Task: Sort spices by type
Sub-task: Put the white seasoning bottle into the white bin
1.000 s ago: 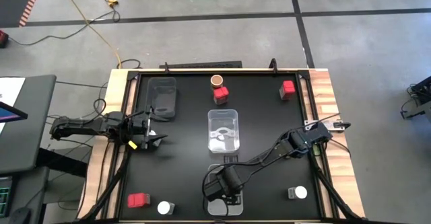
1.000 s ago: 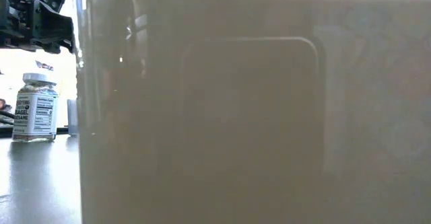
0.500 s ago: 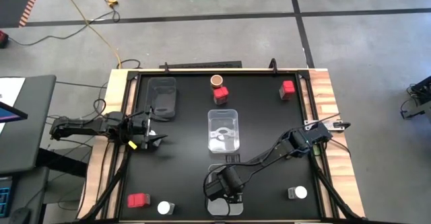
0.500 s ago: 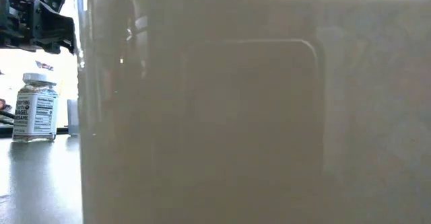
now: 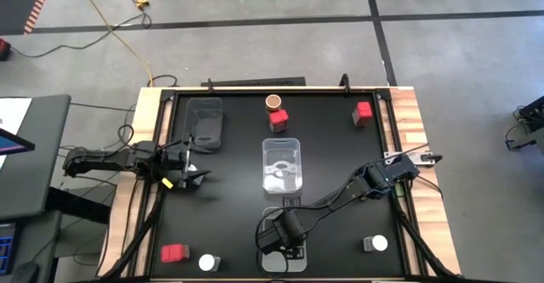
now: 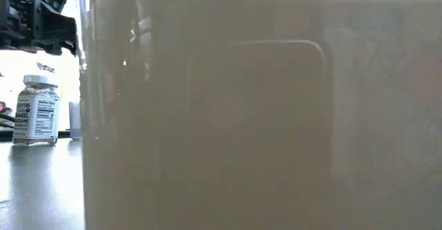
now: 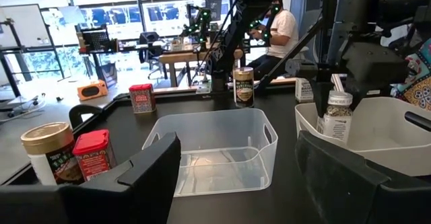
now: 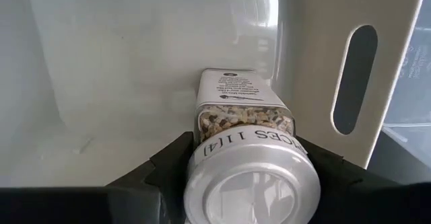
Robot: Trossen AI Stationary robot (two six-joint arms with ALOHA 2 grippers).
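My right gripper reaches down into the near white tub and is shut on a white-lidded spice jar. The left wrist view shows that jar upright inside the tub. My left gripper waits open above the table's left side. Standing on the table are a red box and a white-lidded jar near left, and another white-lidded jar near right. A brown-topped jar with a red box stands far centre, and a red box far right. My right gripper pinches the jar at its lid end between the two fingers, one on each side. It comes from above, pointing down. The jar stays upright inside the near tub. The tub wall hides whether its base rests on the tub floor.
A clear tub sits at the table's centre and another tub far left. In the low view the near tub's wall fills most of the picture, with a labelled jar beside it. A person sits in the room beyond the table.
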